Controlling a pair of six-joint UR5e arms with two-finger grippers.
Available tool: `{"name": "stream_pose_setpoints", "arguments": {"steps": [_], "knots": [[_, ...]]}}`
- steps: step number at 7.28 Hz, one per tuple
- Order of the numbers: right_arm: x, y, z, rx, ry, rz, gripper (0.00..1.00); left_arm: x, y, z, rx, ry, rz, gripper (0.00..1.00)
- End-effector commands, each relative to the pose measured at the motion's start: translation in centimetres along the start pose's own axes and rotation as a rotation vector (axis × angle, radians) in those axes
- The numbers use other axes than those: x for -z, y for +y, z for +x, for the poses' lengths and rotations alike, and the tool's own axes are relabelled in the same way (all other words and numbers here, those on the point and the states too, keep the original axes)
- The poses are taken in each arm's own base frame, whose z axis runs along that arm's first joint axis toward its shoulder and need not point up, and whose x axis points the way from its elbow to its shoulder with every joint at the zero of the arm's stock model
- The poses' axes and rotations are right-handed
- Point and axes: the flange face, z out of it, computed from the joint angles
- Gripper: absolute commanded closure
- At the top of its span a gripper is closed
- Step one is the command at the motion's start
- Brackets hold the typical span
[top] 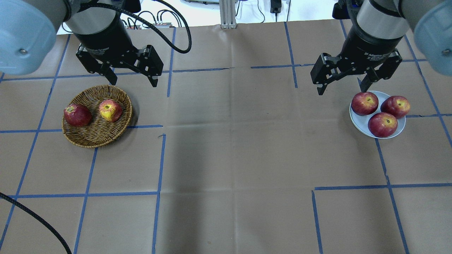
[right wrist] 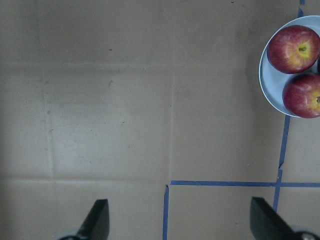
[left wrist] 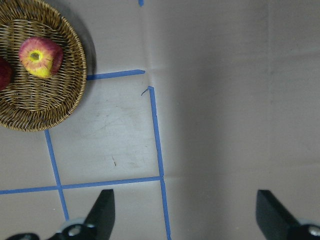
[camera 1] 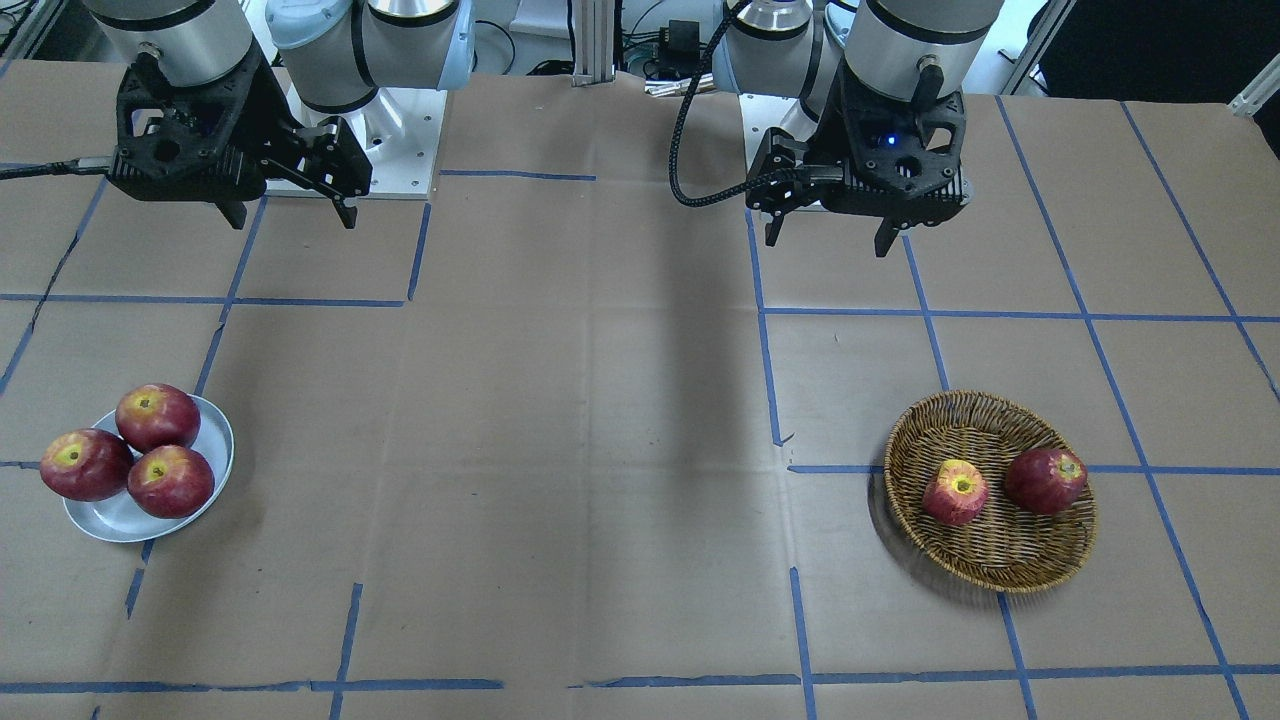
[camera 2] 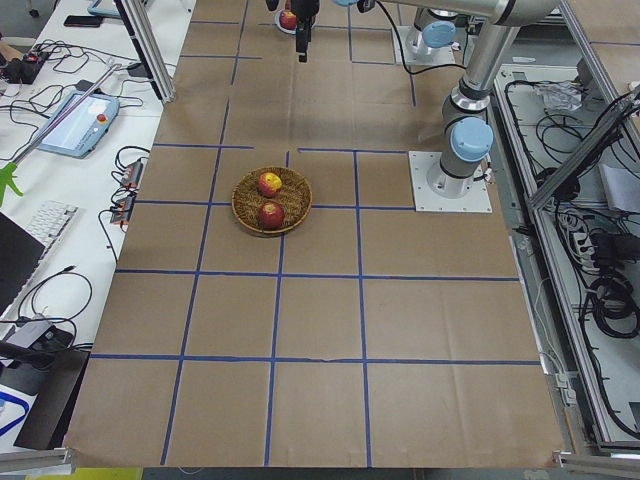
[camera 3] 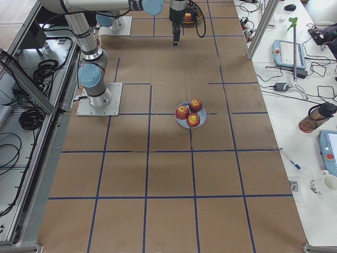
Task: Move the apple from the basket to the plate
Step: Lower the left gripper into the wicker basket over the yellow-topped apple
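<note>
Both the left gripper [top: 134,83] and right gripper [top: 341,90] hang above the table [top: 229,158], fingers spread, holding nothing; seen from behind the robot, the pinkish apple [top: 110,110] lies in the basket [top: 97,137] at 3 o'clock, a darker apple [top: 77,115] at 9 o'clock; three dark apples [top: 382,124] fill the plate [top: 357,121], close together.

Overhead view: white print [top: 376,55] on the black body of the right gripper [top: 341,91], just above its fingers, reads partly "Adaptive"; the rest is blurred. The left gripper [top: 134,84] has a similar line, too small to read. Nothing else is legible.
</note>
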Motion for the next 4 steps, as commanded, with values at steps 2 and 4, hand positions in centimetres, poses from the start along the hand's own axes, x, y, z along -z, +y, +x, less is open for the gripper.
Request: {"name": "stream_pose_setpoints", "arguments": {"steps": [2, 4], "knots": [[0.1, 0.0, 0.0, -0.001, 0.000, 0.001, 0.00, -4.5, -1.1, -5.6, -0.101, 0.009, -0.046, 0.01], [0.0, 0.0, 0.0, -0.001, 0.000, 0.000, 0.00, -9.6, -1.7, -10.4, -0.162, -0.002, 0.004, 0.01]]}}
